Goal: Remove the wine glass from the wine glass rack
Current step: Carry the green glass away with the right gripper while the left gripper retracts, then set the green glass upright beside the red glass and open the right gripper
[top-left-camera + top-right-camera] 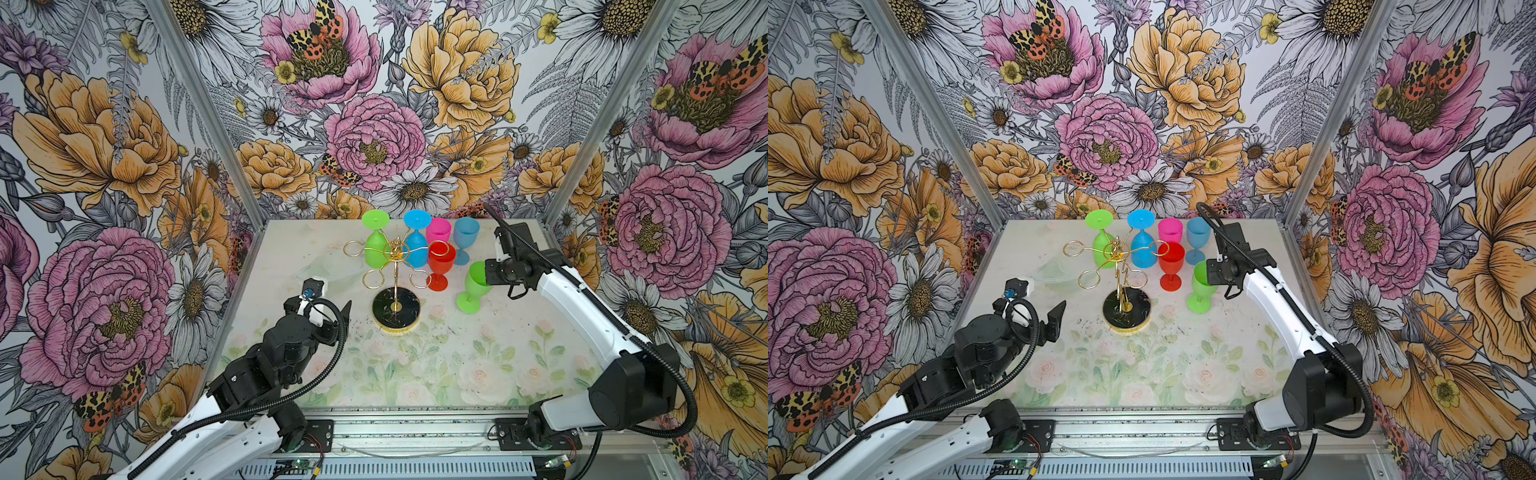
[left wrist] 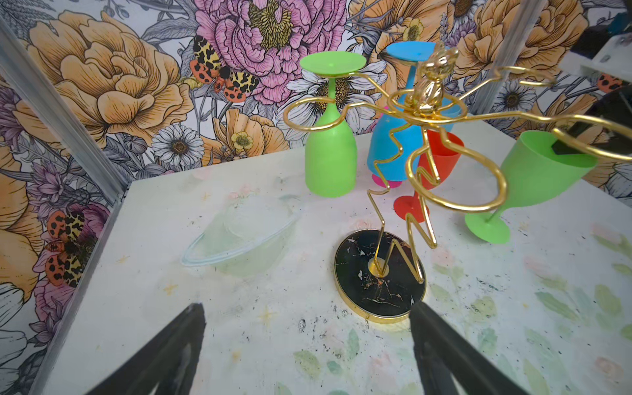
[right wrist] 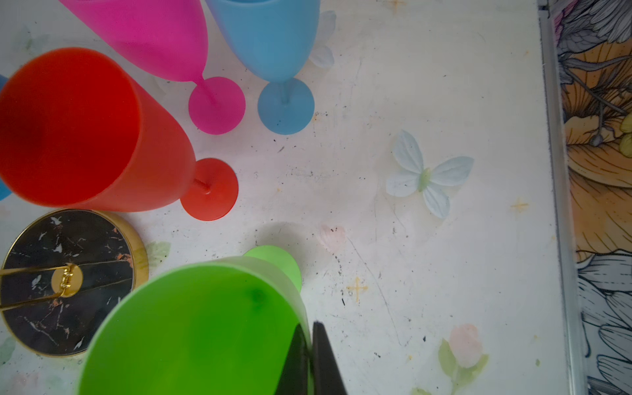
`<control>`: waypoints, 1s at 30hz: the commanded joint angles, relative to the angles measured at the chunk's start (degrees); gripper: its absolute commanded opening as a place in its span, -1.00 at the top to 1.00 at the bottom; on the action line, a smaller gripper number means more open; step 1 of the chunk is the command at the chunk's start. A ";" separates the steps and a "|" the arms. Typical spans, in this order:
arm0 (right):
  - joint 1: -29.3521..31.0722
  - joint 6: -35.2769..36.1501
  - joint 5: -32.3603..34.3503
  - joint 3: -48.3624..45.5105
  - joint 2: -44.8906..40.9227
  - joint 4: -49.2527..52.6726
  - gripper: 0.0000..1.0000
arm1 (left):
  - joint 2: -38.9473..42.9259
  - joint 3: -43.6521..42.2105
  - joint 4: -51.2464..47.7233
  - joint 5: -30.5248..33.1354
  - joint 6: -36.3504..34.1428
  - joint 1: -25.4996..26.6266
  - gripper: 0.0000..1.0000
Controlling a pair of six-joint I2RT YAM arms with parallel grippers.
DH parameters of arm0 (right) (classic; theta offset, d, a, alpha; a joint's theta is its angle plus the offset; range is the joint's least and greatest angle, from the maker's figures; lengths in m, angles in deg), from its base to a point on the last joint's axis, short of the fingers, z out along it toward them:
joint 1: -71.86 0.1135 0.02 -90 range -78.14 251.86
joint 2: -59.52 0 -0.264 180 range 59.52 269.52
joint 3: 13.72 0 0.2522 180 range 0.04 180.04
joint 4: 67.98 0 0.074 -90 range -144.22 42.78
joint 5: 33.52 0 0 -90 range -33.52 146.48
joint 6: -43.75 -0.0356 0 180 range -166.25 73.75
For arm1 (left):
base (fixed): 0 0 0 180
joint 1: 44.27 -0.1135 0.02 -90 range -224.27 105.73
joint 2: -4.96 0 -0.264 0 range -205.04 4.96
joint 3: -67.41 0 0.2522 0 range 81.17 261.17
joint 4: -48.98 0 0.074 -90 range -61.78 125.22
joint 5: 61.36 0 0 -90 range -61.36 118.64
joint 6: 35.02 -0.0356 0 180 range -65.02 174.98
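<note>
Right of the rack [image 1: 388, 316], the right gripper [image 3: 308, 330] pinches the tilted wine glass [image 3: 191, 325], apparently at its rim.

Three walls in bold floral wallpaper [image 1: 374, 83] (pink & orange peonies, white daisies, spotted moths) meet at bare aluminium corner posts [image 1: 212, 120]. Pale tabletop [image 1: 415, 365] w/ faded rose-and-leaf print, scuffed w/ dark specks; ribbed aluminium rail [image 1: 415, 430] along front edge; light even, soft

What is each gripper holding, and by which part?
The right gripper pinches the off-rack green glass by its rim; the left gripper is open, holding nothing.
</note>
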 commanded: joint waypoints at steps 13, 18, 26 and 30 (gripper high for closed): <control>-1.43 1.45 3.81 15.09 14.88 -2.25 1.00 | -3.18 -1.31 2.30 -15.25 5.66 -19.29 -0.89; -1.35 1.37 2.44 16.69 17.42 -2.32 1.00 | -3.51 -1.63 2.67 -17.03 5.97 -22.31 -0.91; -1.36 1.47 1.15 18.03 19.62 -2.92 1.00 | -2.98 -2.51 3.61 -15.96 6.76 -22.90 -0.97; -1.42 1.54 0.53 18.48 20.34 -3.28 1.00 | -3.06 -2.74 3.71 -15.58 6.79 -22.92 -0.97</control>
